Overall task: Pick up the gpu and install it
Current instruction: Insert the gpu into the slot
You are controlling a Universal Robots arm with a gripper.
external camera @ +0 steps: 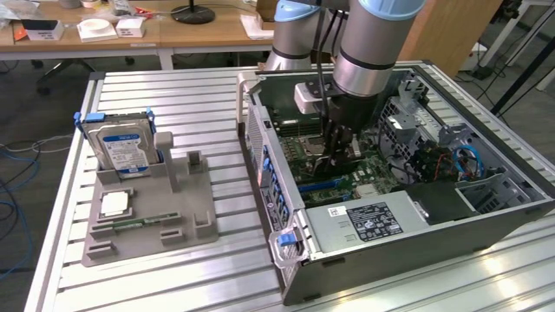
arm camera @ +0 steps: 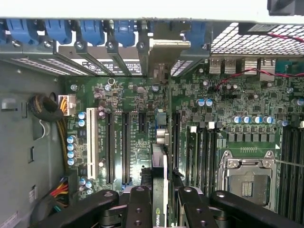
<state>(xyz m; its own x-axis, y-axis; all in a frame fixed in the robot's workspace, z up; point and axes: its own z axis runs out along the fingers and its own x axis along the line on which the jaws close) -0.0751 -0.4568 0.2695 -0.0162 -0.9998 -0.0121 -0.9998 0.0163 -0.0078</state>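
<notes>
the gpu [arm camera: 160, 190] stood on edge between the fingers of the hand [arm camera: 159, 209], its green board and a strip of black face running down toward the motherboard [arm camera: 237, 95] and its silver bracket [arm camera: 164, 52] reaching up to the row of blue slot clips [arm camera: 90, 31] at the case's rear wall. in the wrist view the card sat in line with the expansion slots, between a black slot [arm camera: 126, 147] and another [arm camera: 176, 142]; whether it was fully seated could not be told. the hand was clamped narrow on the gpu, black fingers [arm camera: 138, 204] pressing either face.

in the exterior view the arm [external camera: 368, 45] came straight down from twelve o'clock into the open computer case [external camera: 485, 195], wrist vertical, the hand [external camera: 334, 153] low over the board at the case's middle. at about nine o'clock from the case, on the slatted counter [external camera: 173, 91], a grey holder [external camera: 173, 214] carried a blue-labelled hard drive [external camera: 126, 146] standing upright and a small green memory stick [external camera: 139, 223] standing on its long edge.
</notes>
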